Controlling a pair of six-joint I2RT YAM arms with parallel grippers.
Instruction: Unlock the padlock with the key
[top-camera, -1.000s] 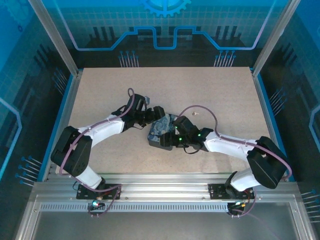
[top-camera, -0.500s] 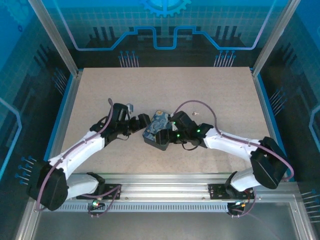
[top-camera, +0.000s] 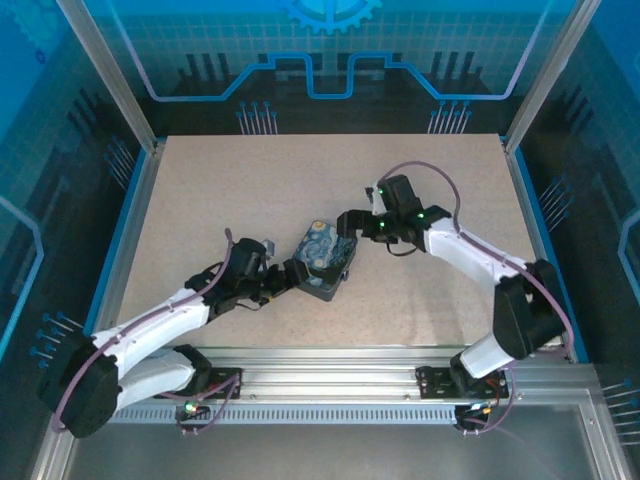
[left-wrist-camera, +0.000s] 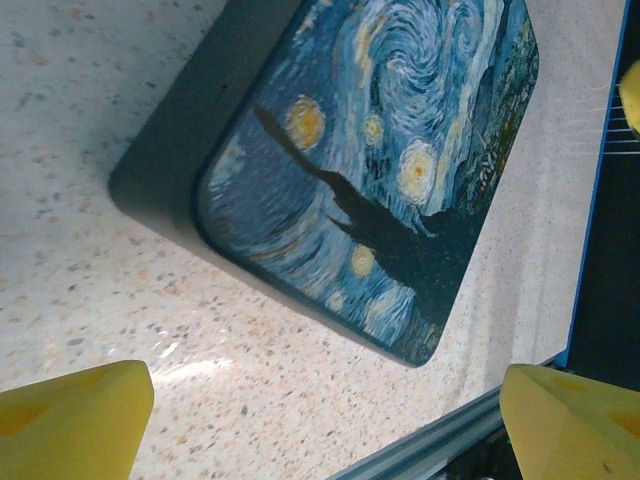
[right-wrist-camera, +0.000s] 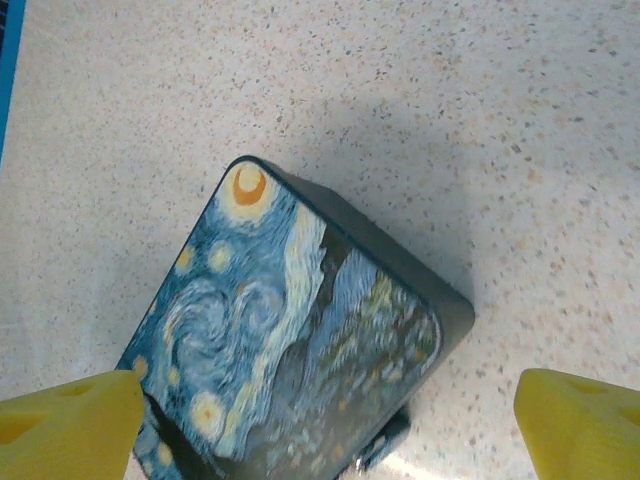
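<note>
1. Key: its earlier spot on the counter, just right of the box, now lies under the right arm; hidden, so unconfirmed.
2. Box has shifted slightly and lies free at frame centre.
3. Left fingers and right fingers have backed off, spread wide, holding nothing.
4. Judgement: box grip likely next.
</note>
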